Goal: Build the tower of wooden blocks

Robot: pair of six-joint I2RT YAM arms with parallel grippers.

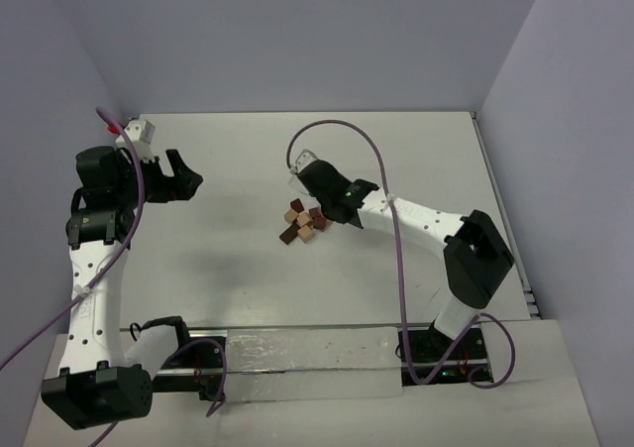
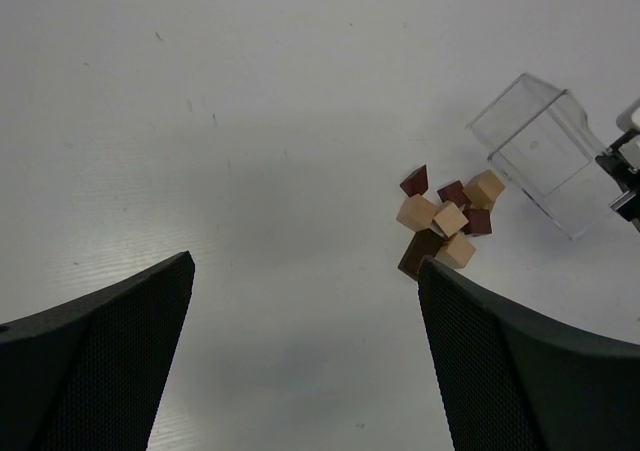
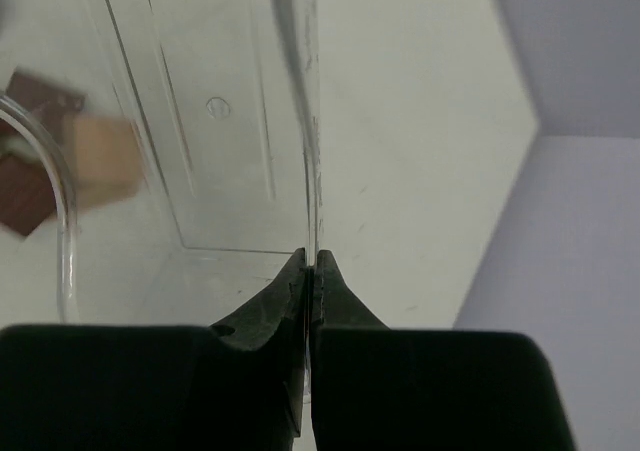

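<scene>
well, from above the blocks (image 1: 302,222) lie in a loose heap near the middle of the table (image 1: 228,279), tan and dark ones mixed, none stacked. the right gripper (image 1: 319,201) hangs just beside the heap on its far side. the left gripper (image 1: 190,169) is well apart to the left, jaws wide and empty.

the left wrist view looks between its own spread fingers (image 2: 100,361) at the heap (image 2: 445,221). several cubes sit tilted or lean on each other. a clear tray (image 2: 545,151) hangs tipped just beyond them, with no blocks visible inside it.

the right wrist view shows its jaws pinched tight on the tray's thin wall (image 3: 305,151), with a tan and a brown block blurred through the plastic.

the cubes look light, hard and smooth, and small against the fingers, so they would likely slip or roll if nudged. best take an outlying one across two flat opposite faces, not by its corners.
</scene>
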